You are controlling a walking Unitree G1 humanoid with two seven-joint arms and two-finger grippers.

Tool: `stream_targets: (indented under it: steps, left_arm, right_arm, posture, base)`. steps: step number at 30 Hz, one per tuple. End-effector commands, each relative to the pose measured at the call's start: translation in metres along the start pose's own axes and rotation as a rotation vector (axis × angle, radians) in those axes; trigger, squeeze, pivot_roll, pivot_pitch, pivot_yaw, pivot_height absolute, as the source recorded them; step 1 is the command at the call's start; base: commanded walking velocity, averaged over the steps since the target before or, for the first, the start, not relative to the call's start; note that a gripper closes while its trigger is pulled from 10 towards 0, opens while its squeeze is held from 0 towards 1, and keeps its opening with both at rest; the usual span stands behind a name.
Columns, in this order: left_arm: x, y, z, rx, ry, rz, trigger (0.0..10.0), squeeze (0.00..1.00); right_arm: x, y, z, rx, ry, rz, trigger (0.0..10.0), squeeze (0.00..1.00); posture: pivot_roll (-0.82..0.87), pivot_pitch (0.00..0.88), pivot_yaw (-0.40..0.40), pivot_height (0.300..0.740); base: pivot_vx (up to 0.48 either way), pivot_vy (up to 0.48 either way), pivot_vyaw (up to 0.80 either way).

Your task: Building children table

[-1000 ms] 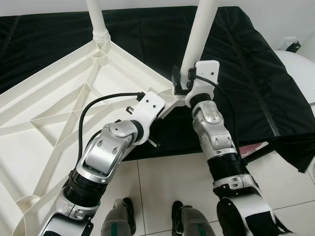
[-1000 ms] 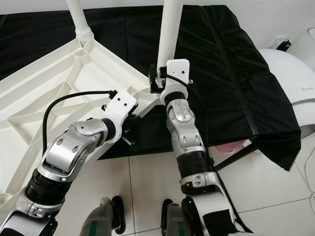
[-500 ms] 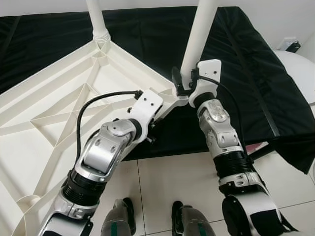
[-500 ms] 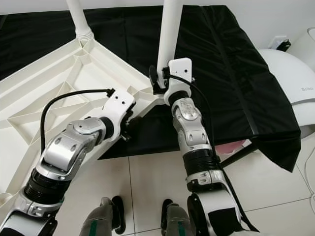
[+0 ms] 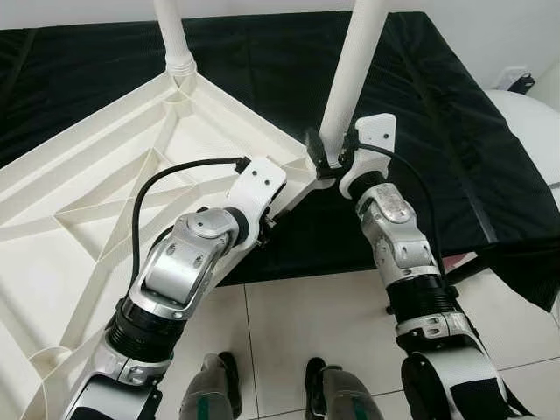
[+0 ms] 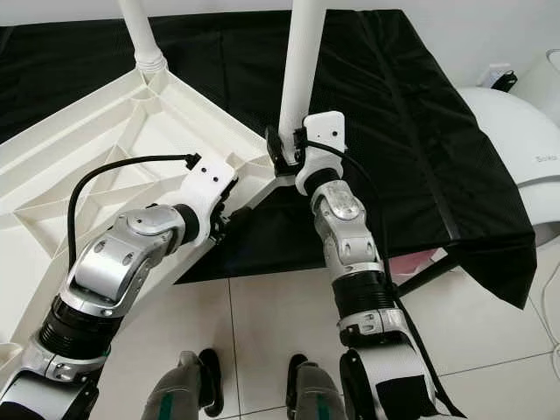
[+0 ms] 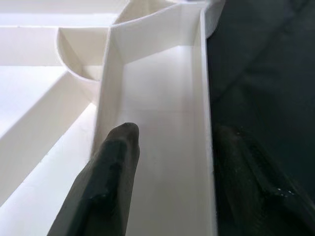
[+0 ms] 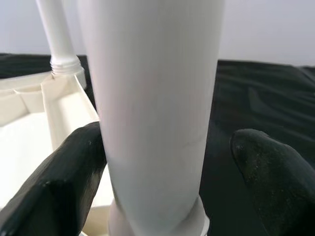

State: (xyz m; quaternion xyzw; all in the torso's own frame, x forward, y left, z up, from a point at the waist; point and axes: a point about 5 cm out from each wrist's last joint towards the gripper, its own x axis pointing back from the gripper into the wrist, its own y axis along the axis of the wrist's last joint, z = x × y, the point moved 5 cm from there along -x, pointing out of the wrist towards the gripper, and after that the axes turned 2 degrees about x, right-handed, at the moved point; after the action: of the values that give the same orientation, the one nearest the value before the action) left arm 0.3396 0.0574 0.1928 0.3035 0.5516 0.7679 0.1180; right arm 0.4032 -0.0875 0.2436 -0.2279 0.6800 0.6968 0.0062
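Biggest thing you're looking at is the black cloth point(image 5: 262, 61) draped over a low surface, with its right edge hanging down over the white tile floor point(image 5: 289, 324). On the cloth lies the white tabletop point(image 5: 87, 210), upside down, ribbed underside facing up, one corner pointing toward the right arm and the near part overhanging the floor. Two white legs stand upright in it: the far leg point(image 5: 171, 31) seated in its socket at the far corner, and the near leg point(image 5: 350, 79) at the corner by the right arm. You've got the right gripper point(image 8: 162, 162) at the base of the near leg, one black finger on each side of the tube; in the right wrist view one finger touches the leg, while the other sits apart from it with a gap, so the fingers are spread around it, not clamped. The left gripper point(image 7: 167, 162) straddles the tabletop's edge rail near that same corner: one finger rests inside the white channel, the other outside over the black cloth, and the fingers are apart on either side of the outer wall, not visibly squeezing it. A white rounded appliance point(image 6: 516, 122) sits off to the right. The robot's own feet point(image 5: 219, 385) show at the bottom on the tiles.
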Motion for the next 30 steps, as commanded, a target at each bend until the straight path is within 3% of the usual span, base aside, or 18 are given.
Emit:
stream_targets:
  steps: [1,9,15,30]
  left_arm:
    - [0.004,0.001,0.001,-0.002,-0.020,-0.019,10.0,0.00]
    - [0.012,0.006,0.010,-0.003,-0.042,-0.065,10.0,0.00]
    - [0.024,0.024,0.025,0.046,-0.078,-0.176,10.0,0.00]
    - [0.015,0.037,0.048,0.149,0.003,-0.256,10.0,0.00]
  right_arm:
    - [0.006,-0.005,-0.002,-0.010,0.010,0.016,10.0,0.00]
    - [0.016,-0.007,-0.006,-0.020,0.024,0.007,10.0,0.00]
    - [0.024,-0.009,-0.010,-0.026,0.023,0.009,10.0,0.00]
    - [0.025,-0.007,-0.013,-0.039,0.039,0.000,10.0,0.00]
  posture:
    - [-0.10,0.198,-0.004,0.740]
    - [-0.09,0.185,-0.007,0.740]
    - [-0.09,0.180,-0.005,0.740]
    - [-0.10,0.206,0.004,0.740]
  base:
    - [0.000,0.000,0.00]
    - [0.000,0.000,0.00]
    - [0.000,0.000,0.00]
    - [0.000,0.000,0.00]
